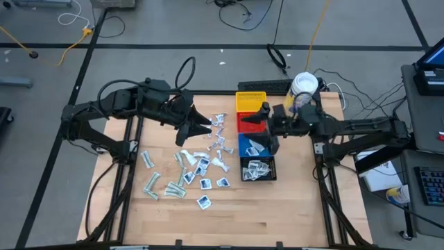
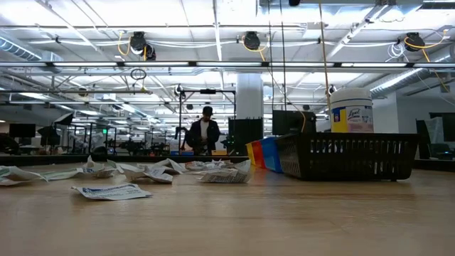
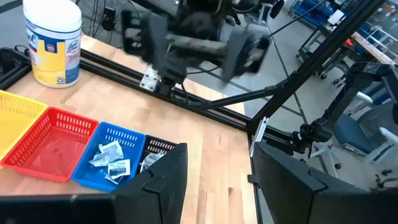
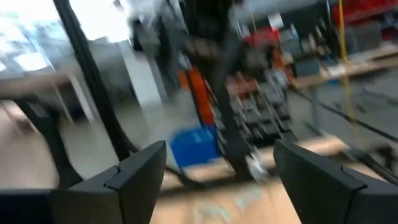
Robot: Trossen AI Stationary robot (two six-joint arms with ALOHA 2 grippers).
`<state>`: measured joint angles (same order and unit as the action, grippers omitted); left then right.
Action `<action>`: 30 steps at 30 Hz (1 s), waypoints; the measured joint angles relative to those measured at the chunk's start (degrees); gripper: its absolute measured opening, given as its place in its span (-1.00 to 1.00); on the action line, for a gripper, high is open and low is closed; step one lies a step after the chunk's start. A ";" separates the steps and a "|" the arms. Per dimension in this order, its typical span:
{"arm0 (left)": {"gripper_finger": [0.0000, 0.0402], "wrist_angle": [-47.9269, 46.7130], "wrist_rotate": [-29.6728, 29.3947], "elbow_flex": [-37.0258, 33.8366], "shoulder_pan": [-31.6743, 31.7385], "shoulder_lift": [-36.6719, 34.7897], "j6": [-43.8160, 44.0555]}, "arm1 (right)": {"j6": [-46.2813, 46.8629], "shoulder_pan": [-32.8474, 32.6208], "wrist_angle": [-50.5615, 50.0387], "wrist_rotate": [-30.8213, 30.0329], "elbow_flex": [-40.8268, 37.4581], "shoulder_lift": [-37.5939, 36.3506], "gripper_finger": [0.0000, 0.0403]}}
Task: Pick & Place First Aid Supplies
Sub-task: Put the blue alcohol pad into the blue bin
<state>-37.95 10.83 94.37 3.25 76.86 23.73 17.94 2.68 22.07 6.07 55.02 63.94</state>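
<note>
Dozens of first aid packets (image 1: 191,170) lie strewn across the wooden table (image 1: 277,215) at centre-left of the overhead frame, while a column of four bins stands at centre-right: yellow bin (image 1: 250,102) uppermost, then red bin (image 1: 248,122), blue bin (image 1: 255,145) and black bin (image 1: 257,169). A few sachets already sit in the blue bin (image 3: 112,155) and several white squares in the black one.

Right hand (image 1: 263,111) hangs above the bin column near the red bin, its fingers (image 4: 137,171) spread wide with nothing between them, which suggests a drop just made. Left hand (image 1: 198,126) is poised over the upper edge of the scatter, fingers (image 3: 158,186) partly apart; no packet shows between them in its wrist view.

Sorting appears well short of done, most supplies being on the table rather than binned. Next, the left hand would likely need to descend onto a single packet at the pile's edge, pinching a flat wrapper without dragging its neighbours, while the right arm clears the bins.

A white wipes jar (image 1: 304,86) stands at upper right; a person (image 2: 205,133) is visible in the room beyond.
</note>
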 joint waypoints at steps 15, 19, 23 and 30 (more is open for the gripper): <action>-0.07 -15.41 0.33 -0.07 -5.73 4.64 20.74 | 3.87 -0.92 2.18 0.01 0.00 0.15 0.46; -0.07 -19.88 0.36 -0.04 -8.73 7.06 30.89 | 3.70 -0.89 2.63 1.28 0.00 0.15 0.46; -0.07 -27.21 -2.25 -0.02 -11.46 8.30 39.94 | 3.51 -0.83 2.95 5.00 0.00 0.15 0.46; -0.07 -41.12 -6.42 -0.02 -14.39 8.35 49.42 | 3.47 -0.75 3.04 10.37 0.00 0.13 0.46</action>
<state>-79.08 4.40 94.35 -11.15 85.21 73.14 21.42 1.93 25.10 16.43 55.02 64.07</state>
